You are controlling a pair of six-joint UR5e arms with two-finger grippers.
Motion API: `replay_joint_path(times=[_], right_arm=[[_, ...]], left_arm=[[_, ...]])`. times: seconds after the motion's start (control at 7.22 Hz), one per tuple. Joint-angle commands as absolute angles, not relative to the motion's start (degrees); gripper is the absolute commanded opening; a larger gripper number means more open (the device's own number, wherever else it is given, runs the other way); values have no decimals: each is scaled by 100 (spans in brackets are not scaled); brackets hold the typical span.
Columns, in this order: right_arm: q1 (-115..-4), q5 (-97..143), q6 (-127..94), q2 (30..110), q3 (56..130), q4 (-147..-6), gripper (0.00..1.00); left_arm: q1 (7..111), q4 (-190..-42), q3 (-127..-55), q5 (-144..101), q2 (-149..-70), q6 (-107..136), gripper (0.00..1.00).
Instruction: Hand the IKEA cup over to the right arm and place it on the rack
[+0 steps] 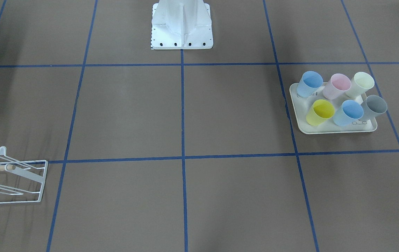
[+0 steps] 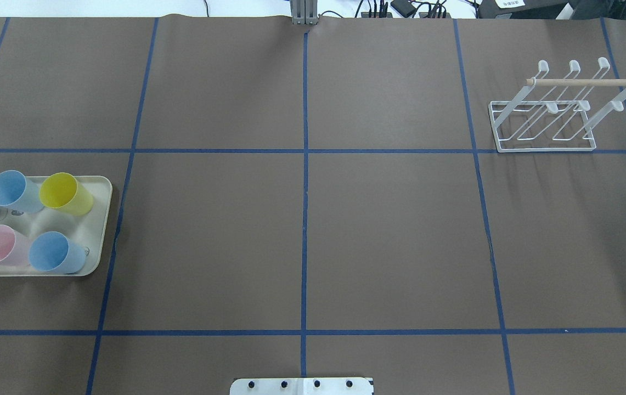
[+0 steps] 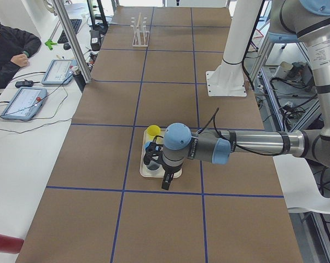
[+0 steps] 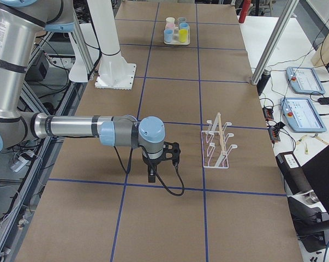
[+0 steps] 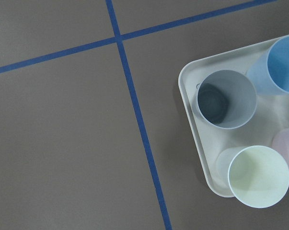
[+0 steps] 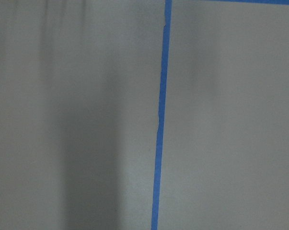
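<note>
Hovering the left gripper (image 3: 166, 182) beside the tray (image 5: 188, 103), upright grey cup (image 5: 226, 99) lying at three o'clock in the wrist view, fingers being wide open and holding nothing.

Six plastic cups stand open side up in two rows on a cream tray (image 1: 325, 131), at 9 o'clock on the worktop (image 2: 400, 247) in the overhead view. One row has a blue cup (image 1: 309, 83), a pink cup (image 1: 337, 85) and a pale cup (image 1: 360, 84). The other row has a yellow cup (image 1: 320, 112), a second blue cup (image 1: 349, 112) and a grey cup (image 1: 374, 106).

The rack (image 2: 543, 129) is white wire with hooked prongs and a wooden dowel (image 2: 587, 82). It sits at 2 o'clock.

The right arm (image 4: 71, 126) is silver-grey with light-blue caps. It lies stretched out flat over the worktop. Its black fingers (image 4: 151, 176) point down, with the rack near at 3 o'clock. A black cable (image 4: 172, 183) hangs in a loop.
</note>
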State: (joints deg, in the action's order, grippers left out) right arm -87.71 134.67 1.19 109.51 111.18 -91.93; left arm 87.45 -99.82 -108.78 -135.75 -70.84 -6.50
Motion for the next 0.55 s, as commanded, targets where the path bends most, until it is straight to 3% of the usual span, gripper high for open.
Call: replay_joint_path(times=[0.0, 0.42], right_arm=[[-8771, 13465, 114, 10951, 11127, -9185, 99], [-8771, 13474, 114, 10916, 11145, -9193, 99]], left_arm=[[8745, -9984, -10881, -13579, -7093, -650, 100], [8745, -10167, -10925, -13579, -7119, -642, 100]])
